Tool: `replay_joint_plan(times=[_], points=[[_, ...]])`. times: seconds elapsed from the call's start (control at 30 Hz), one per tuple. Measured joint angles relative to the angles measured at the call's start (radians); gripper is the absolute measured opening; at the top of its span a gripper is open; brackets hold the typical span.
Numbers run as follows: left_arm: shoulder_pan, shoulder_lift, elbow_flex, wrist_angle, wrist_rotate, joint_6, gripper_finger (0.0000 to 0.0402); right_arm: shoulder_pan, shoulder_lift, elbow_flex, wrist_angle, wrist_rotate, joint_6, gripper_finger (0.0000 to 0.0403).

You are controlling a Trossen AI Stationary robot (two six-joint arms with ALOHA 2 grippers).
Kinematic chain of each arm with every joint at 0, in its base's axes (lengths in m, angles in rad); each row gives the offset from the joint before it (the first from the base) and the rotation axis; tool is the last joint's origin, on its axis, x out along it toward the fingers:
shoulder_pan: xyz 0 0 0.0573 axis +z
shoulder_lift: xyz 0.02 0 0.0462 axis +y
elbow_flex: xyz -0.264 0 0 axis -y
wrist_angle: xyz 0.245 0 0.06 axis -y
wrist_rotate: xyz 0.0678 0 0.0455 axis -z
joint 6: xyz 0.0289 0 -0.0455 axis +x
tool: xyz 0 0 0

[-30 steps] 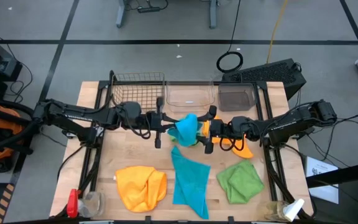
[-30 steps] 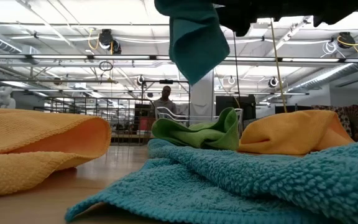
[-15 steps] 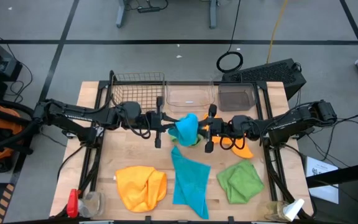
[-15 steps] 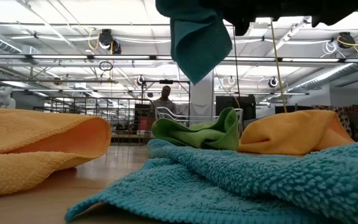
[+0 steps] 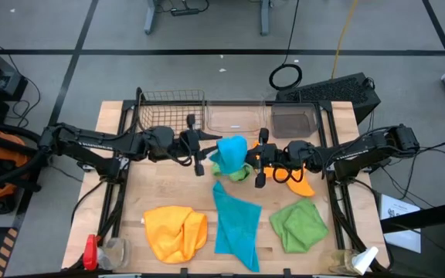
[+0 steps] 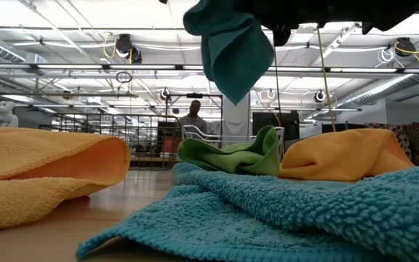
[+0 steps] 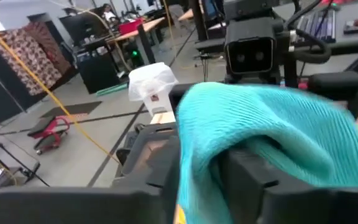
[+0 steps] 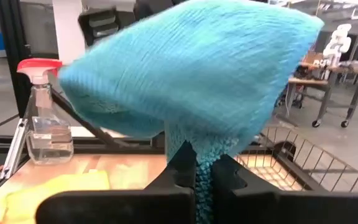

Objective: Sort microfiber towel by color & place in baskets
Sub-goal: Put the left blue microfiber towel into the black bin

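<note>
The wooden table (image 5: 141, 193) carries most of the load: a large teal towel (image 5: 236, 224) lies spread on it, well below and clear of both sets of jaws, flanked by a yellow towel (image 5: 174, 232) and a green towel (image 5: 300, 225). At the table's far edge, beyond the jaws, stand the wire-mesh basket (image 5: 168, 108), the clear plastic tub (image 5: 234, 118) and the dark grey tub (image 5: 293, 120).

Between the two arms hangs a small teal towel (image 5: 232, 154), lifted off the table. The right gripper (image 5: 259, 158) has its jaws pressed together on a fold of it, as the right wrist view shows. The left gripper (image 5: 198, 151) sits just beside the cloth; in the left wrist view the fabric drapes between its fingers, which look apart.

The risk, as I judge it: a thin pinch could slip and drop the cloth onto the green scrap (image 5: 240, 173) under it, mixing colours.

An orange towel (image 5: 300, 184) is largely hidden beneath the right arm, and the low view cuts the left gripper off.
</note>
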Motion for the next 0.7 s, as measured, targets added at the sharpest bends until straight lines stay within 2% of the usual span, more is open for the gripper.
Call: replay_joint_plan(times=[0.17, 0.3, 0.57, 0.7], points=[[-0.021, -0.015, 0.000, -0.047, -0.033, -0.051, 0.0192, 0.000, -0.051, 0.000, -0.071, 0.043, 0.005, 0.0002], [-0.044, -0.032, 0.000, -0.112, -0.091, -0.127, 0.0229, 0.000, -0.128, 0.000, -0.159, 0.104, -0.015, 0.0001], [-0.065, -0.039, -0.004, -0.214, -0.109, -0.228, 0.0237, -0.022, -0.312, 0.000, -0.308, 0.169, -0.049, 0.0001], [-0.066, -0.039, -0.047, -0.221, -0.109, -0.296, 0.0238, -0.043, -0.393, 0.000, -0.365, 0.221, -0.068, 0.0000]])
